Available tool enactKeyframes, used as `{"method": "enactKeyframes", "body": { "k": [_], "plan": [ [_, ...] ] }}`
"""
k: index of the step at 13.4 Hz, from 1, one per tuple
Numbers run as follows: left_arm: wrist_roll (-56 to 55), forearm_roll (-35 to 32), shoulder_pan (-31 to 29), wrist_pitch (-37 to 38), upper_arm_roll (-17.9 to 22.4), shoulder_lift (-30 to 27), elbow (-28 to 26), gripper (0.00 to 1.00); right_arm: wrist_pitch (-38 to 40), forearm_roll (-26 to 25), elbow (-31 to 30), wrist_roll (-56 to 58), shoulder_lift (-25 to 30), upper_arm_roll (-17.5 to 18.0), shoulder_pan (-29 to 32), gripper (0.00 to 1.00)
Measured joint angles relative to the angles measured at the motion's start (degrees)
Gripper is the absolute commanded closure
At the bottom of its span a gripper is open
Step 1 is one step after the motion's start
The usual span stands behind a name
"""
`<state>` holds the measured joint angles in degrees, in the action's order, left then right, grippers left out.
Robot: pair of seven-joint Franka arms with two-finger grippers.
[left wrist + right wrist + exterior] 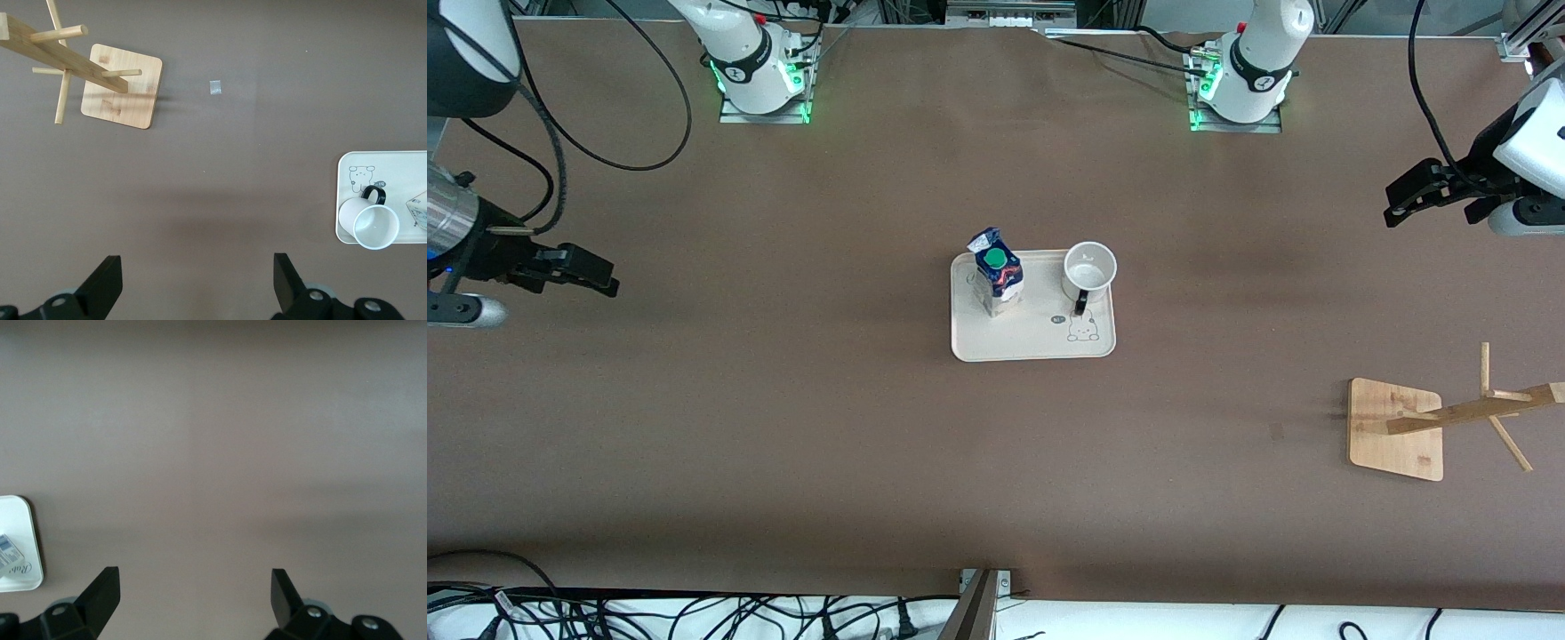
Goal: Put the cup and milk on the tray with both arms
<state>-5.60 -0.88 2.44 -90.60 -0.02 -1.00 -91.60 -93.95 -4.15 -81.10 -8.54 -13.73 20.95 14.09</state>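
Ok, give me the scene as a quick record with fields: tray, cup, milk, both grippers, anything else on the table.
tray: mid-table, flat
cup: upright on tray, toward the left arm's end, handle facing the front camera
milk: upright on tray, beside the cup, green cap on
left gripper: open, empty, over bare table
right gripper: open, empty, over bare table
wooden stand: toward the left arm's end, nothing hung on it

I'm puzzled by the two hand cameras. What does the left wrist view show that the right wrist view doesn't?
Only the left wrist view shows the cup on the tray, the bear drawing, the wooden stand and the open left end effector. Only the right wrist view shows the open right end effector over bare table. Both share the tray and a corner of the milk.
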Motion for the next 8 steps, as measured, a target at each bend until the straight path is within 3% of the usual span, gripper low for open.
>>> {"method": "enactKeyframes", "body": {
  "k": [3,8],
  "plan": [
    [0.0,0.0,0.0,0.0,0.0,0.0,0.0,0.0,0.5,-0.3,0.0,-2.0,0.5,-1.7,-3.0,0.0],
    [0.0,0.0,0.0,0.1,0.0,0.0,0.0,0.0,1.3,-0.2,0.0,-5.1,1.6,-13.0,-11.6,0.0]
  ]
}}
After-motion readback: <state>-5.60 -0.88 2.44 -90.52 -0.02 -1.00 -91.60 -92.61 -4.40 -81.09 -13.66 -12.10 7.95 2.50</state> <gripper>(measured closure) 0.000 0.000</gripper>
